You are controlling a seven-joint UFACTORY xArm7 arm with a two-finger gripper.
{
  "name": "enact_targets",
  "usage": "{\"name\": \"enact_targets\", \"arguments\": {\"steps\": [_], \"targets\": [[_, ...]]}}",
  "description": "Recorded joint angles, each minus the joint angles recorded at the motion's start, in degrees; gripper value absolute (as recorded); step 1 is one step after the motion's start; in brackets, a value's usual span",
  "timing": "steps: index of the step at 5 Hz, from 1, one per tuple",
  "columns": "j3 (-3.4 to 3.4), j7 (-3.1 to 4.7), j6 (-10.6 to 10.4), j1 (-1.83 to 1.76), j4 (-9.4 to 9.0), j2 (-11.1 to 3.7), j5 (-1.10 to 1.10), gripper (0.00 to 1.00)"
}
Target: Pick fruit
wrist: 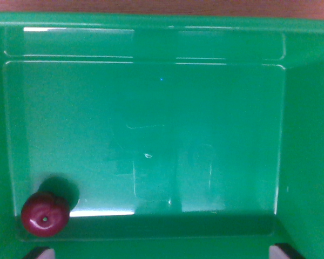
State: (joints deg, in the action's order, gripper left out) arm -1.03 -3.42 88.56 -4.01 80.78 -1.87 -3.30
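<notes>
Fruit first: a small round dark-red plum-like fruit sits in the near left corner of the glossy green plastic bin. Above, the gripper looks straight down, fingertips spread wide at the near edge, holding nothing.

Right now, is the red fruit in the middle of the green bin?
No, the red fruit sits in the green bin's lower left corner in the wrist view.

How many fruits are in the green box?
1. A small round dark red fruit sits in the green plastic bin, in the corner at the wrist view's bottom left. The rest of the bin floor shows no other fruit.
</notes>
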Motion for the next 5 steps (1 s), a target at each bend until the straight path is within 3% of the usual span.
{"name": "enact_targets", "arguments": {"steps": [1, 2, 3, 4, 5], "targets": [[0.23, 0.6, -2.0, -0.35, -1.65, -0.37, 0.34, 0.0], [0.23, 0.6, -2.0, -0.35, -1.65, -0.37, 0.34, 0.0], [0.49, 1.27, -4.1, -0.72, -3.46, -0.77, 0.72, 0.0], [0.49, 1.27, -4.1, -0.72, -3.46, -0.77, 0.72, 0.0], [0.75, 1.94, -6.3, -1.11, -5.31, -1.18, 1.1, 0.0]]}}
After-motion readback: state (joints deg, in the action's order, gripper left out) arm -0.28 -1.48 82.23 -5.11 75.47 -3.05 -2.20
